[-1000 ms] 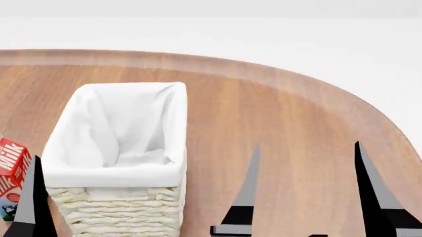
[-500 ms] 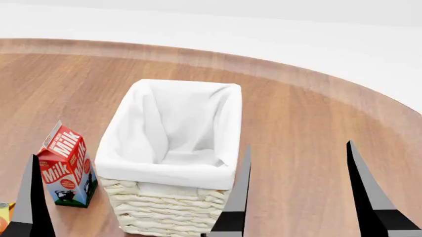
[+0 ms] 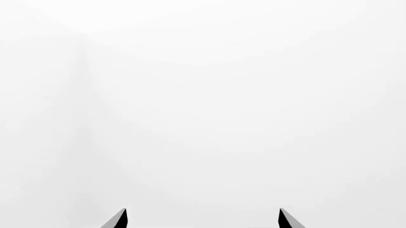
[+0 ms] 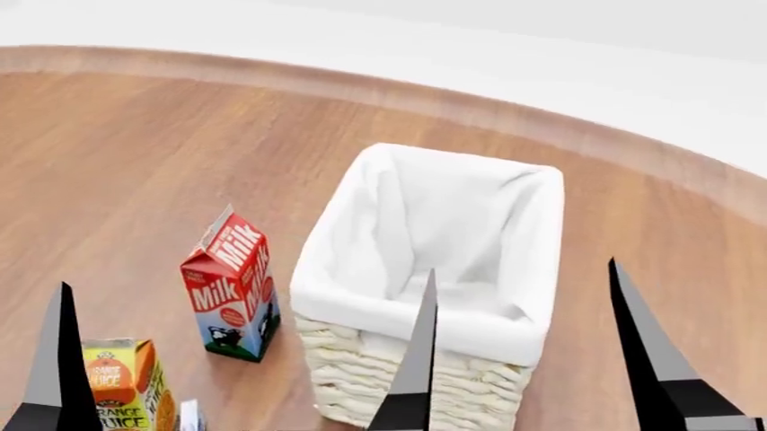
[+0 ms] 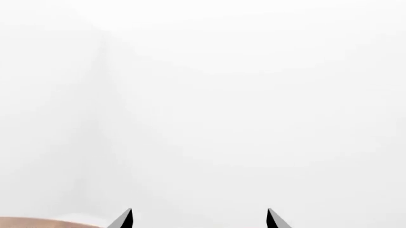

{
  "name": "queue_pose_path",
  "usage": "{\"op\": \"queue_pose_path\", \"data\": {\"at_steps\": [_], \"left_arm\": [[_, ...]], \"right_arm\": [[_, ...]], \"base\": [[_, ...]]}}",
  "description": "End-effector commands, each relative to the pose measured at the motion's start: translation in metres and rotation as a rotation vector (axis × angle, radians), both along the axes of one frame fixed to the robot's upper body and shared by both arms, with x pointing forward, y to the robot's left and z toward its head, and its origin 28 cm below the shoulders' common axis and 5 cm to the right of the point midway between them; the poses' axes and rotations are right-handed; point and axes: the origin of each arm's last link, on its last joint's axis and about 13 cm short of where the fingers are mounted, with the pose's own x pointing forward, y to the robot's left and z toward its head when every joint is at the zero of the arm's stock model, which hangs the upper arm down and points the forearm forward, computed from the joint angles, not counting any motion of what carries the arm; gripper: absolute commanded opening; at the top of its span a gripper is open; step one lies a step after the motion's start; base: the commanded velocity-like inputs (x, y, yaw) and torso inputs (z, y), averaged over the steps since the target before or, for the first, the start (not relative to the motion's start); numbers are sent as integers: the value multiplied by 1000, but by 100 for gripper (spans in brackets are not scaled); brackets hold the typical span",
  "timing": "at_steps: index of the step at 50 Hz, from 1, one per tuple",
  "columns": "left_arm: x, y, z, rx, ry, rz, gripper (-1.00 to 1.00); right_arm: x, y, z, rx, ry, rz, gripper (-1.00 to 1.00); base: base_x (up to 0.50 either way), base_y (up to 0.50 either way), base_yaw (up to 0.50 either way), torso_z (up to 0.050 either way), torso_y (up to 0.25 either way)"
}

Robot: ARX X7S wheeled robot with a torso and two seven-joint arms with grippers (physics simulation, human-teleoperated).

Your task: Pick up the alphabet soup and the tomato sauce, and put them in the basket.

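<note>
Both claws gape, probably empty, near the woven wicker basket (image 4: 408, 395) with cloth liner.

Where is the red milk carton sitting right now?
In the head view, the red milk carton stands upright on the wooden table, just left of the cream wicker basket, behind the orange juice carton.

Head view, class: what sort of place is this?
Probably a simulated tabletop test scene, not a real room: a rounded wooden table against blank white, with a lined wicker basket, a milk carton and an orange juice carton.
</note>
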Motion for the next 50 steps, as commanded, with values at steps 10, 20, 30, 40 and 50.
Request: {"op": "queue_pose_path", "data": {"at_steps": [10, 20, 30, 40, 50], "left_arm": [[0, 0, 0, -4, 3, 0, 100], [0, 0, 1, -4, 3, 2, 100], [-2, 1, 3, -12, -1, 0, 100], [-2, 1, 3, -5, -1, -2, 100], [-3, 1, 3, -3, 0, -3, 100]], "right_arm": [[2, 1, 1, 8, 16, 8, 100], [1, 1, 1, 21, 13, 37, 100], [2, 3, 0, -2, 12, 33, 100], [1, 3, 1, -9, 17, 39, 100], [1, 3, 0, -13, 22, 41, 100]], "base": [[0, 0, 223, 0, 0], [142, 47, 0, 0, 0], [190, 63, 0, 0, 0], [0, 0, 0, 44, 0], [0, 0, 0, 48, 0]]}}
